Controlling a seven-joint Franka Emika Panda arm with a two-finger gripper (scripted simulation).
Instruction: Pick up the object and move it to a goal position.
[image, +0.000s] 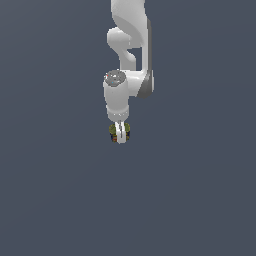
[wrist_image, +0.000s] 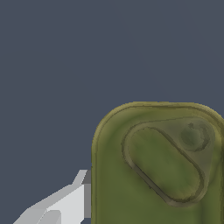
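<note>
The object (image: 126, 130) is a tiny blocky item with olive-green and orange-red patches, sitting at the tip of the white arm in the exterior view. My gripper (image: 120, 136) reaches down over it, and a white finger crosses its front. In the wrist view the object (wrist_image: 162, 166) fills the lower part as a rounded olive-green top with an oval groove. One white finger (wrist_image: 65, 203) presses against its side. The other finger is out of frame. The gripper looks shut on the object.
The flat dark grey-blue floor (image: 60, 200) spreads all around the arm. Nothing else shows in either view.
</note>
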